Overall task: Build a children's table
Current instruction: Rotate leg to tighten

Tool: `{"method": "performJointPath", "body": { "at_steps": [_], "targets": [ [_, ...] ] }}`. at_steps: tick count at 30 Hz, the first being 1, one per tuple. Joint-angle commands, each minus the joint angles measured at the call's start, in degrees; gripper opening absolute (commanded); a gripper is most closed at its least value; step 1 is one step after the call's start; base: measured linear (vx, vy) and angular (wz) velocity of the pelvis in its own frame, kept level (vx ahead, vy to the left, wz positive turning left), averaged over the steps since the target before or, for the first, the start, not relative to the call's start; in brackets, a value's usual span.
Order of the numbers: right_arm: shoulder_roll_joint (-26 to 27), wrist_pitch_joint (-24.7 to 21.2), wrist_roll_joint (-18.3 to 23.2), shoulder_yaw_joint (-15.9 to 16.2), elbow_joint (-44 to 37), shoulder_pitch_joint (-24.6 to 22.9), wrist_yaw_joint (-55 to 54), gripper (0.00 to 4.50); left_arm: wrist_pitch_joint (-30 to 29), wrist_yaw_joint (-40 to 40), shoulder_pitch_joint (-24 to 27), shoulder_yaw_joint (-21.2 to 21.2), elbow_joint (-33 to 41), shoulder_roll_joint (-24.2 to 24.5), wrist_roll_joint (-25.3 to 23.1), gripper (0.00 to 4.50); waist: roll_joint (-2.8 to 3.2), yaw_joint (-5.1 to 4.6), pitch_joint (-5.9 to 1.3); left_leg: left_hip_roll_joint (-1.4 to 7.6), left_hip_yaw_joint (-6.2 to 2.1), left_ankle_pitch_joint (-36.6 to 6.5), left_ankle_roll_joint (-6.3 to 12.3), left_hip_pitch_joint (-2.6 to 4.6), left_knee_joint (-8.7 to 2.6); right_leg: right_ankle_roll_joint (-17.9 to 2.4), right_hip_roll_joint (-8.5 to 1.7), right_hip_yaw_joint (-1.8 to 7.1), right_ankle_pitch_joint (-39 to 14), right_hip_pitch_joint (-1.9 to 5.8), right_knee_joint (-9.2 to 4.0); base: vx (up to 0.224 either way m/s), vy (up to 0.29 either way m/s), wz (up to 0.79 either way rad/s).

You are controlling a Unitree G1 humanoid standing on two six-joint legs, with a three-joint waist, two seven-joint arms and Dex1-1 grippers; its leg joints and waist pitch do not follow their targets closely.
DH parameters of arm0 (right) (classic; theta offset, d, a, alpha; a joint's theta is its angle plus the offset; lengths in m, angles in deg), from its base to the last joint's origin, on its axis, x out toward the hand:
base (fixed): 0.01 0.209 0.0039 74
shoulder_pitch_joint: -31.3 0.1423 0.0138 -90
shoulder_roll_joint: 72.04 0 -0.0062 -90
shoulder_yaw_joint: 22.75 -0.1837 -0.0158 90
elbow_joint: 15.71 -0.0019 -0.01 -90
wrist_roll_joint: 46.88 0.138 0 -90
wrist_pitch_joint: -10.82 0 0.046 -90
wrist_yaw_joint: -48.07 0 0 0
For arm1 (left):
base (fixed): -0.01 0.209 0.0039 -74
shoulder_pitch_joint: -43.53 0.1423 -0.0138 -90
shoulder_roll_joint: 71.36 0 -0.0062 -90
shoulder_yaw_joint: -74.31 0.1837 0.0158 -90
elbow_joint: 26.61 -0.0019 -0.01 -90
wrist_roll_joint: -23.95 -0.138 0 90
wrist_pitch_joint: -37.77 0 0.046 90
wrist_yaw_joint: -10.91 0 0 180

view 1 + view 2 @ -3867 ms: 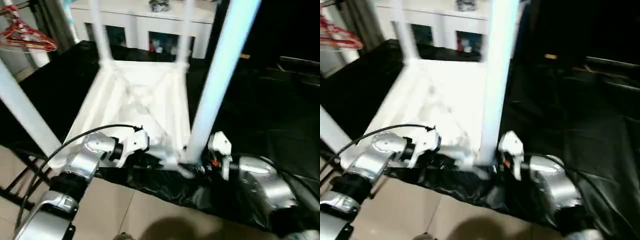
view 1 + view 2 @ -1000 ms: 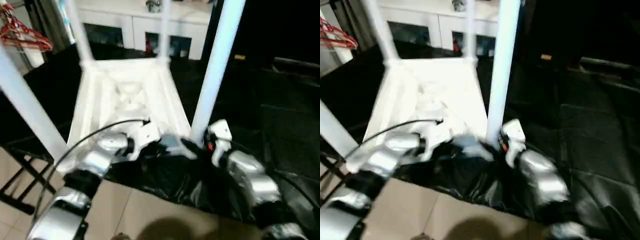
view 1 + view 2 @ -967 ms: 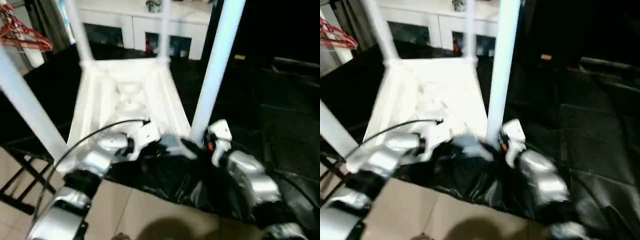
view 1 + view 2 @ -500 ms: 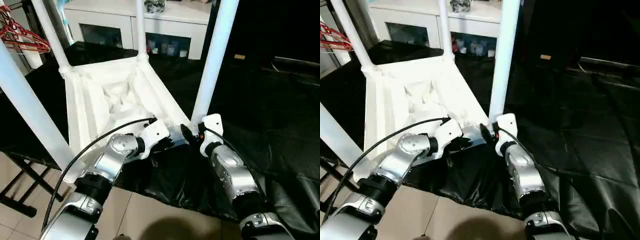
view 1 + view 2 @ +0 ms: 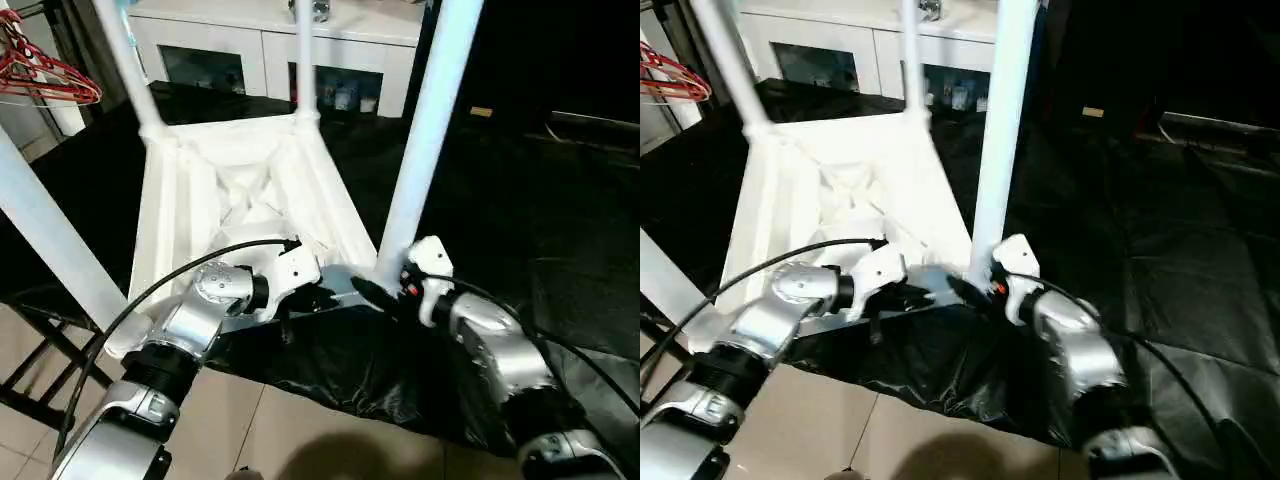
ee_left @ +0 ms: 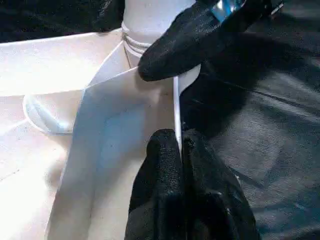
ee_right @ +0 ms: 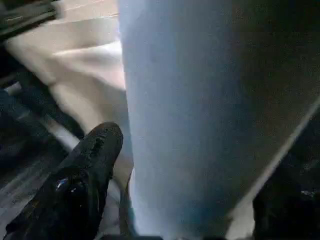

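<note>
Here, the children's table [image 5: 240,190] lies upside down on a black-covered bench [image 5: 560,220], its four legs standing straight up. At the left, the left gripper [image 6: 181,145] is pinched tight on the thin near rim of the tabletop, just beside the near right corner. To its right, that corner's leg [image 5: 425,130] rises vertically from its socket. The right gripper [image 5: 385,293] straddles this leg's base, one finger [image 7: 85,170] on either side; it is loose, not clamping. The right arm is nearer the leg.
</note>
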Motion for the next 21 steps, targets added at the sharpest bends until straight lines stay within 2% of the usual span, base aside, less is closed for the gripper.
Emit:
{"method": "performJointPath", "body": {
  "at_steps": [1,4,8,13,14,17,19,21],
  "targets": [
    [-0.4,-1.1,1.1,2.2,-1.7,-0.9,4.9,3.68,1.3,3.5,-0.2,1.1,2.1,-0.3,2.2,0.0,0.11,0.23,-2.99,0.42,0.34,-11.8,3.12,-0.23,-3.38,-12.6,-2.26,1.95,-3.5,3.34,-3.46,0.0,0.0,0.0],
    [-3.7,-2.6,3.2,4.0,-5.5,-2.3,13.4,3.68,0.6,10.2,0.7,0.4,4.0,1.7,6.1,0.0,0.19,0.59,-2.91,0.58,0.37,-12.6,3.5,-0.22,-3.36,-13.0,-2.32,1.94,-4.4,3.39,-3.49,0.0,0.0,0.0],
    [-5.6,-4.5,5.2,5.2,-8.2,-2.9,19.2,3.68,-0.4,14.5,0.9,0.4,4.9,3.3,7.8,0.0,0.22,1.02,-2.89,0.66,0.41,-12.7,3.55,-0.05,-3.35,-13.4,-2.41,1.99,-6.2,3.23,-3.53,0.0,0.0,0.0],
    [-8.0,-6.2,6.0,7.6,-10.6,-3.2,25.3,3.68,-1.4,19.7,0.8,1.2,5.0,5.7,8.7,0.0,0.57,1.25,-2.92,0.65,0.36,-11.9,3.39,-0.11,-3.28,-13.9,-2.29,1.93,-4.8,3.15,-3.33,0.0,0.0,0.0],
    [-8.3,-6.6,6.1,7.9,-11.0,-3.2,25.9,3.53,-1.5,20.2,0.8,1.4,5.1,6.0,8.8,0.0,0.28,1.34,-2.89,0.64,0.38,-11.8,3.39,-0.18,-3.28,-13.9,-2.34,1.91,-4.7,3.23,-3.29,0.0,0.0,0.0],
    [-9.3,-8.5,6.4,9.0,-12.5,-3.5,28.3,3.43,-2.0,21.8,0.3,1.4,5.3,6.9,9.0,0.0,0.34,1.65,-2.87,0.66,0.42,-11.7,3.32,-0.07,-3.26,-13.8,-2.36,1.96,-5.2,3.1,-3.31,0.0,0.0,0.0],
    [-9.5,-8.7,6.4,9.1,-12.6,-3.5,28.5,3.11,-1.9,21.9,0.2,1.3,5.1,7.1,9.0,0.0,0.2,1.85,-2.87,0.7,0.43,-11.6,3.27,-0.07,-3.25,-13.6,-2.4,1.99,-5.5,3.1,-3.33,0.0,0.0,0.0],
    [-9.8,-9.3,6.6,9.4,-12.6,-3.4,29.2,3.04,-1.8,22.1,-0.2,1.2,4.6,7.4,9.0,0.0,0.31,2.22,-2.9,0.74,0.41,-11.6,2.9,0.02,-3.25,-13.5,-2.43,2.01,-5.9,2.99,-3.31,0.0,0.0,0.0]
  ]
}}
